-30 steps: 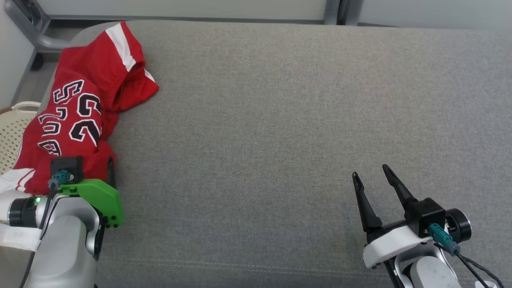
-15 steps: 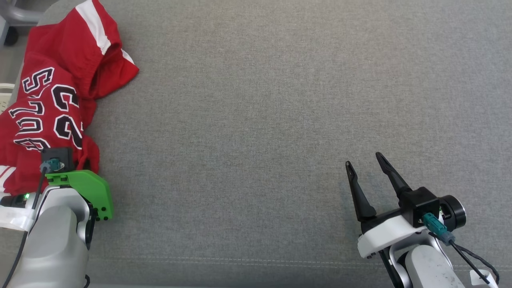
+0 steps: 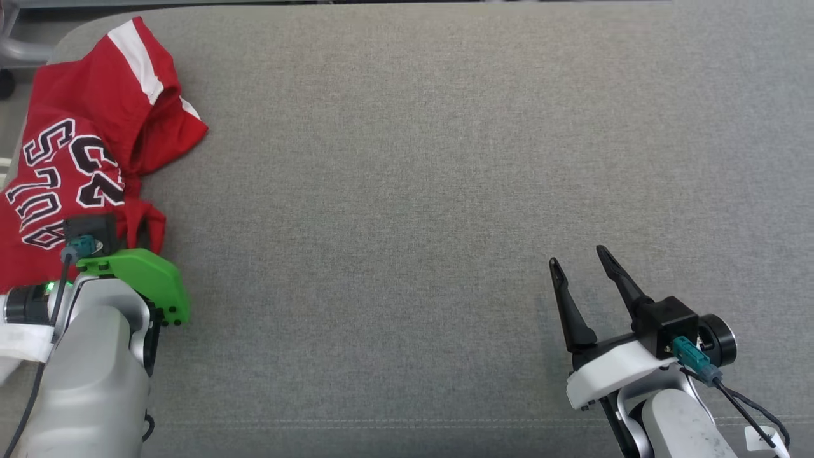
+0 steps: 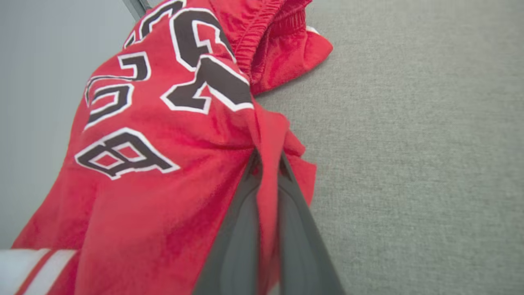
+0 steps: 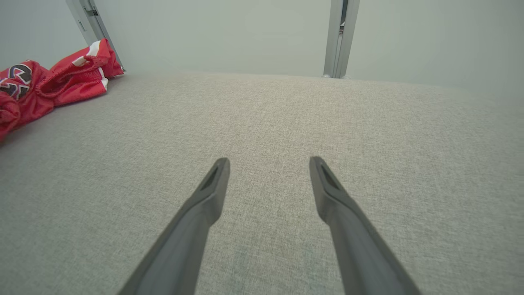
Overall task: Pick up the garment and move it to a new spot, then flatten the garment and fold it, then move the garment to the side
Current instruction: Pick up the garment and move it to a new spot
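Your left gripper pinches a fold of the red garment, bunched at the far left of the grey surface; your right gripper is spread wide and empty, lower right

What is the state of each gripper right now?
Left gripper: closed, jaws pinching a fold of the red garment.
Right gripper: open, holding nothing.
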You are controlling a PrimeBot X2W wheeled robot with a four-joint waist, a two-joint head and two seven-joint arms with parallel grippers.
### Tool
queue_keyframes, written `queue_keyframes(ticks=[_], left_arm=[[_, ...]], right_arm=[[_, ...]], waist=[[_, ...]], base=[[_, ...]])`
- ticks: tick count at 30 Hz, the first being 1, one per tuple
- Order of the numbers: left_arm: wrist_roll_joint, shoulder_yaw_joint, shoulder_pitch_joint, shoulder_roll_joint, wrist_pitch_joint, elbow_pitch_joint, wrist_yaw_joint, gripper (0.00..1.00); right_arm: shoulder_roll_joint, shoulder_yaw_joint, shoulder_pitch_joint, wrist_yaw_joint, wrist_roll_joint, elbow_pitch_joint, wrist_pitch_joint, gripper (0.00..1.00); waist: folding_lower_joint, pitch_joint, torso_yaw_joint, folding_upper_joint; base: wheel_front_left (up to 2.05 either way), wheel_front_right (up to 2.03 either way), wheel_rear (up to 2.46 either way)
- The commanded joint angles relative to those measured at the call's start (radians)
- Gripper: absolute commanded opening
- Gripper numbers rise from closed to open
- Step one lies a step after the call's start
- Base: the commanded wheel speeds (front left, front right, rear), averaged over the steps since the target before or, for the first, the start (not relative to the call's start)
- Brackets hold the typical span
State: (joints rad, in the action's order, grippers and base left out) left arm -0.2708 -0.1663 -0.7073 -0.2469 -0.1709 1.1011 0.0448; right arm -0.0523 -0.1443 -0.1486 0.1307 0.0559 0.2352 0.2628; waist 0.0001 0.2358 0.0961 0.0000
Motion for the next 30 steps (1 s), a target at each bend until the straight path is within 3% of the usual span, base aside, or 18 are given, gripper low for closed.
queue_keyframes(ticks=[1, 14, 22, 30], left_arm=[[0.001, -0.010, -0.022, 0.008, -0.016, -0.013, 0.010, 0.00], [0.030, -0.115, -0.092, 0.115, -0.048, -0.192, 0.058, 0.00], [0.025, -0.221, -0.153, 0.179, 0.031, -0.219, 0.077, 0.00], [-0.019, -0.325, -0.192, 0.195, 0.046, -0.214, 0.085, 0.00]], right_arm=[[-0.001, 0.003, 0.000, 0.000, 0.010, 0.001, 0.004, 1.00], [0.001, 0.024, 0.056, 0.000, 0.048, -0.015, 0.004, 1.00], [0.001, -0.006, 0.040, 0.000, 0.070, -0.018, 0.005, 1.00], [0.001, -0.022, 0.013, 0.000, 0.089, -0.023, 0.005, 1.00]], waist=[[-0.0001, -0.034, -0.020, 0.0000], [-0.0001, -0.138, -0.142, 0.0000], [-0.0001, -0.124, -0.294, 0.0000], [-0.0001, -0.073, -0.440, 0.0000]], base=[[0.00, 0.00, 0.00], [0.00, 0.00, 0.00], [0.00, 0.00, 0.00], [0.00, 0.00, 0.00]])
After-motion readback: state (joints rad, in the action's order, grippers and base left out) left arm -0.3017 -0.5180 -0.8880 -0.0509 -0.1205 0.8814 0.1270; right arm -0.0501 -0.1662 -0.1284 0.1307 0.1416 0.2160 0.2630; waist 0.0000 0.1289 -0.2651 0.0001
